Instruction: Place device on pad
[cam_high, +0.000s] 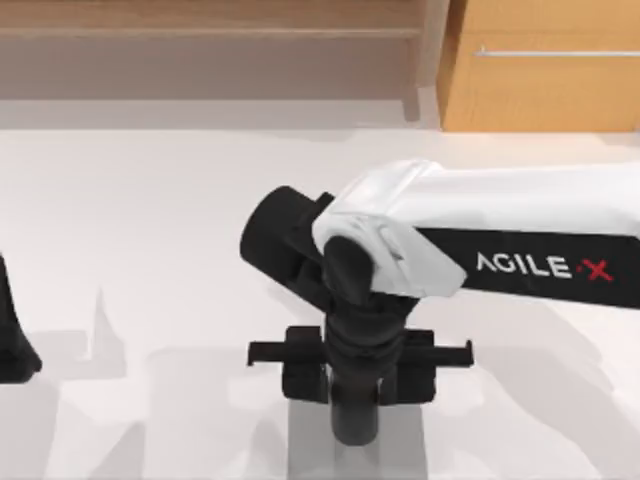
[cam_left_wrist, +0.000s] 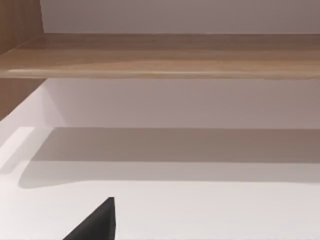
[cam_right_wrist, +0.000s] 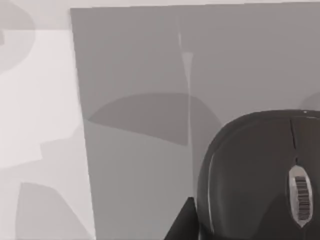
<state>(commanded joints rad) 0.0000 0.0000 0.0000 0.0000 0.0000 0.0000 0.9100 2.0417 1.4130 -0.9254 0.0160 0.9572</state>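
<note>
The device is a black computer mouse (cam_right_wrist: 255, 175) with a barcoded scroll wheel. It lies low over a grey pad (cam_right_wrist: 135, 150), toward one side of it. In the top view my right gripper (cam_high: 358, 385) points down over the pad (cam_high: 310, 440) at the table's front centre and partly hides the mouse beneath it. Its jaws stand partly closed on the rail. One black fingertip (cam_right_wrist: 184, 222) presses against the mouse's side. My left arm (cam_high: 15, 345) stays parked at the left edge.
A wooden shelf (cam_high: 210, 30) runs along the back, with a wooden cabinet (cam_high: 545, 65) at the back right. The white tabletop (cam_high: 150, 220) spreads to the left and behind the pad. The left wrist view faces the shelf (cam_left_wrist: 160, 55) and bare table.
</note>
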